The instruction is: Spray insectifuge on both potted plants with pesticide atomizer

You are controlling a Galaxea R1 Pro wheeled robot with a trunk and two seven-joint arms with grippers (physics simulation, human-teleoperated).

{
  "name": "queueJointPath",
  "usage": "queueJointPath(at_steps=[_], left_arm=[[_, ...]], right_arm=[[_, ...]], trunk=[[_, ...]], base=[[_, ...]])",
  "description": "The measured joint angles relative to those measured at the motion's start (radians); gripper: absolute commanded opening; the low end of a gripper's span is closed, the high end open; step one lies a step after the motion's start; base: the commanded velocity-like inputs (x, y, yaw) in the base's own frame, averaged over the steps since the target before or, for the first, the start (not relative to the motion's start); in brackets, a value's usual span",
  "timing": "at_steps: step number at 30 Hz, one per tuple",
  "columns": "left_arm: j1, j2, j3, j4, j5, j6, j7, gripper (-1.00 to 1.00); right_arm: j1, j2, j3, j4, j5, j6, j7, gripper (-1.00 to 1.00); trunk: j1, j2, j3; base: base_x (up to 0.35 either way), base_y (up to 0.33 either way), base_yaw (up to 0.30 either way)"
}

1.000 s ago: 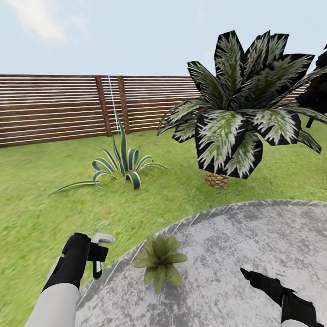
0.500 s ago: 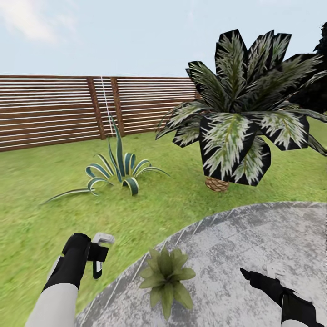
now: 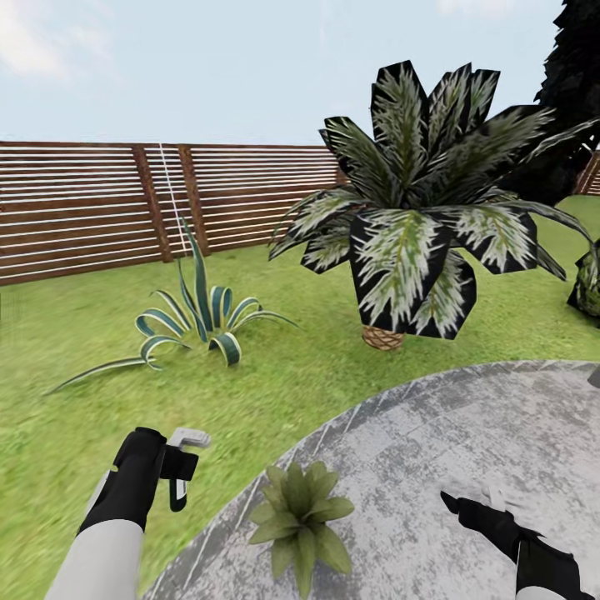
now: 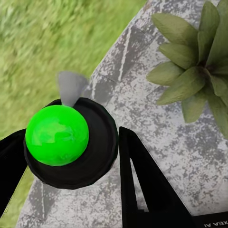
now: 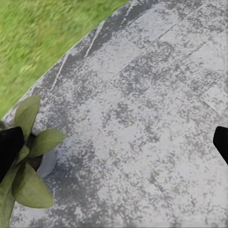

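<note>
A: Looking out over the green grass lawn [image 3: 75, 350], what is the biggest thing?

B: The brown wooden fence made of long slats [image 3: 83, 208] runs along the far side. Near it stands the big dark palm with white-streaked leaves [image 3: 408, 217], growing out of a woven brown base on the grass.

A: And on the ground?

B: A round grey stone patch [image 3: 467, 450] covers the near right part. Its curved edge meets the grass.

A: What else grows there?

B: A striped blue-green plant with long pointed leaves [image 3: 200, 321] sits in the grass, between the fence and the left arm. Smaller than that is the little low plant with dull green pointed leaves [image 3: 300, 521]. It sits on the stone patch, close to its edge.

A: Where is the sprayer?

B: The small whitish-grey hand sprayer [image 3: 185, 454] is up in the air over the grass, just beside the patch's edge. The left black gripper [image 3: 177, 468] holds it, with its fingers [image 4: 142, 185] closed around the sprayer's black body. From the left wrist camera, a bright green round cap [image 4: 57, 135] shows on that body, and the little plant lies near it.

A: And the other one?

B: The right black gripper [image 3: 457, 502] hangs over the stone patch, well apart from the little plant. Its fingers [image 5: 10, 145] are spread wide apart, with nothing between them.
</note>
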Motion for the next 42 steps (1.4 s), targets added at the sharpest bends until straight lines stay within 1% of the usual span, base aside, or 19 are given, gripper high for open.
queueJointPath(at_steps=[4, 12, 21, 23, 24, 25, 26, 27, 28, 30, 32, 42], left_arm=[[0.000, 0.000, 0.000, 0.000, 0.000, 0.000, 0.000, -1.00], [0.000, 0.000, 0.000, 0.005, 0.000, -0.001, 0.000, -1.00], [0.000, 0.002, -0.005, 0.105, -0.006, -0.001, 0.001, -1.00], [0.000, 0.007, -0.012, 0.118, -0.029, -0.002, 0.002, -1.00], [0.000, 0.013, -0.014, 0.134, -0.058, -0.003, 0.002, -1.00], [0.000, 0.016, -0.015, 0.147, -0.076, -0.001, 0.002, -1.00], [0.000, 0.018, -0.019, 0.171, -0.121, -0.001, 0.001, -1.00], [0.000, 0.019, -0.024, 0.180, -0.143, 0.001, 0.001, -1.00], [0.000, 0.020, -0.027, 0.184, -0.153, 0.001, 0.000, -1.00], [0.000, 0.022, -0.034, 0.187, -0.168, 0.002, 0.000, -1.00], [0.000, 0.026, -0.038, 0.189, -0.172, 0.003, 0.000, -1.00], [0.000, 0.020, -0.041, 0.189, -0.172, 0.006, -0.008, -1.00]], right_arm=[[0.000, 0.000, 0.000, 0.000, 0.000, 0.001, 0.000, 1.00], [0.000, 0.000, 0.000, -0.001, -0.002, 0.005, 0.001, 1.00], [0.000, 0.000, 0.000, -0.001, -0.002, 0.005, 0.001, 1.00], [0.000, 0.000, 0.000, -0.001, -0.001, 0.005, 0.001, 1.00], [0.000, 0.000, 0.000, -0.001, -0.001, 0.005, 0.000, 1.00], [0.000, 0.000, 0.000, -0.001, -0.001, 0.005, 0.000, 1.00], [0.000, 0.000, 0.000, -0.001, -0.001, 0.005, -0.001, 1.00], [0.000, 0.000, 0.000, -0.001, -0.001, 0.005, -0.002, 1.00], [0.000, 0.000, 0.000, -0.001, -0.001, 0.005, -0.002, 1.00], [0.000, 0.000, 0.000, -0.001, 0.000, 0.005, -0.003, 1.00], [0.000, 0.000, 0.000, -0.001, 0.000, 0.006, -0.003, 1.00], [0.000, 0.000, -0.001, -0.001, -0.001, 0.007, -0.003, 1.00]], trunk=[[0.000, 0.000, 0.000], [0.000, 0.000, 0.005], [0.000, 0.000, 0.013], [0.000, 0.000, 0.014], [0.000, 0.000, 0.015], [0.000, 0.000, 0.016], [0.000, 0.000, 0.016], [0.000, 0.000, 0.017], [0.000, 0.000, 0.017], [0.000, 0.000, 0.017], [0.000, 0.000, 0.015], [0.000, 0.000, -0.001]], base=[[0.045, 0.276, -0.033], [0.086, 0.189, -0.236], [0.011, 0.020, -0.257], [0.000, 0.000, -0.220], [0.000, 0.000, -0.193], [0.000, 0.000, -0.156], [0.000, 0.000, -0.093], [0.000, 0.000, -0.059], [0.000, 0.000, -0.038], [0.000, 0.000, -0.016], [0.000, 0.000, -0.005], [0.000, 0.000, 0.000]])
